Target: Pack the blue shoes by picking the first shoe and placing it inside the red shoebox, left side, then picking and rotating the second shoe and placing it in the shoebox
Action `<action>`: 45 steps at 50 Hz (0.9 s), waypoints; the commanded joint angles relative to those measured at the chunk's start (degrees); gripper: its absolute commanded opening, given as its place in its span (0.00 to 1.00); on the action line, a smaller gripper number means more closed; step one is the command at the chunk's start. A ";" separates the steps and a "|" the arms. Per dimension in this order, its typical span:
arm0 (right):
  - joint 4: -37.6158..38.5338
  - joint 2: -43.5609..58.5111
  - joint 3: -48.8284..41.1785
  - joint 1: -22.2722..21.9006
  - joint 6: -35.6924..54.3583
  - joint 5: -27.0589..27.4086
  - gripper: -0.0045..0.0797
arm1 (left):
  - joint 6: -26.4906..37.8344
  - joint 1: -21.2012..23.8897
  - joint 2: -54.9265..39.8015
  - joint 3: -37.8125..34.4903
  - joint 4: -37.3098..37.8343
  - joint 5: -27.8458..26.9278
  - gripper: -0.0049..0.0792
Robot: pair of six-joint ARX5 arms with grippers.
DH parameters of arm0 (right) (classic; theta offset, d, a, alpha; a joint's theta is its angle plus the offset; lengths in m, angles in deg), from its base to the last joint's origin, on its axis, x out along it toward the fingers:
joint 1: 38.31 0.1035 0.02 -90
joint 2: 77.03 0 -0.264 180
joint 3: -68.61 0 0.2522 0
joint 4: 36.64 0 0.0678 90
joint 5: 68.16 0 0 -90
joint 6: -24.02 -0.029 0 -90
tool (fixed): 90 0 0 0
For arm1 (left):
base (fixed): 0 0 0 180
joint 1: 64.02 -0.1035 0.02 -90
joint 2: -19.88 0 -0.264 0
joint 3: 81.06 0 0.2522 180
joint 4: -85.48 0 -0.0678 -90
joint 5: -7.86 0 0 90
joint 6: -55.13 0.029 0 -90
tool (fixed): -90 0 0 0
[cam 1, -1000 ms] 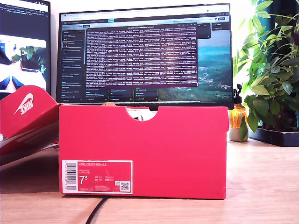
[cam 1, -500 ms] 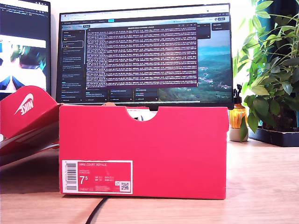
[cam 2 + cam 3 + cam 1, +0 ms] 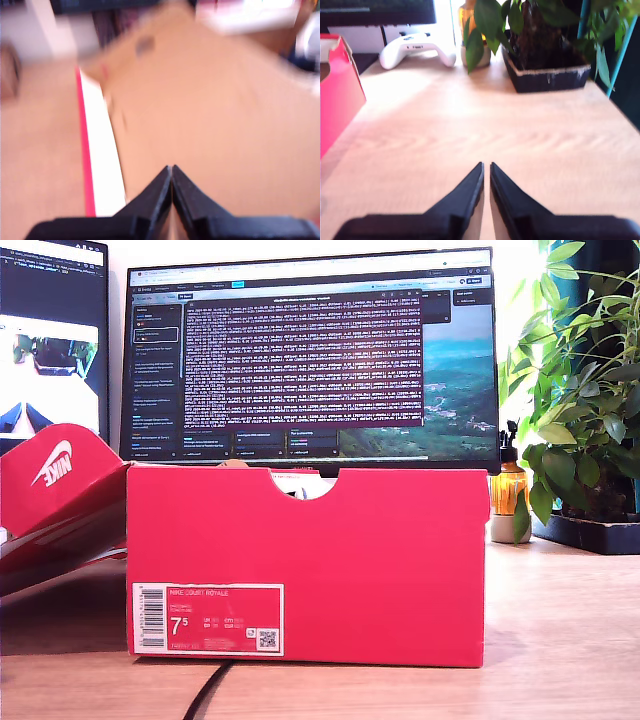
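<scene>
The red shoebox (image 3: 307, 565) stands in the middle of the exterior view, notch at its top edge and white label low on its front. The blue shoes are out of view in every frame. No arm shows in the exterior view. My first gripper (image 3: 171, 170) is shut and empty, hovering over a blurred brown cardboard surface (image 3: 210, 120) edged by a white strip and a red line (image 3: 86, 165). My second gripper (image 3: 486, 167) is shut and empty above the bare wooden table (image 3: 470, 130). A red box wall (image 3: 337, 90) stands off to one side of it.
The red lid with a white swoosh (image 3: 55, 475) leans at the exterior view's left. A monitor (image 3: 310, 360) stands behind the box, and a plant (image 3: 585, 390) and an amber bottle (image 3: 508, 495) are at the exterior view's right. A white game controller (image 3: 415, 50) and a black plant tray (image 3: 550, 75) lie ahead of my second gripper.
Nothing on the table has moved in the exterior view. Only the picture on the small screen at that view's left and the text on the big monitor have changed.
</scene>
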 commanded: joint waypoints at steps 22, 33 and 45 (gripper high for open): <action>-0.07 -3.32 -1.62 7.87 1.55 6.03 0.04 | -3.48 0.96 23.21 -4.35 13.42 4.42 0.05; 0.37 -7.06 -1.62 8.20 2.97 9.14 0.04 | -5.70 0.96 31.04 -6.99 17.18 5.64 0.04; -4.00 -12.44 -1.62 8.11 6.29 10.93 0.04 | -6.67 0.98 36.26 -7.87 20.44 5.84 0.04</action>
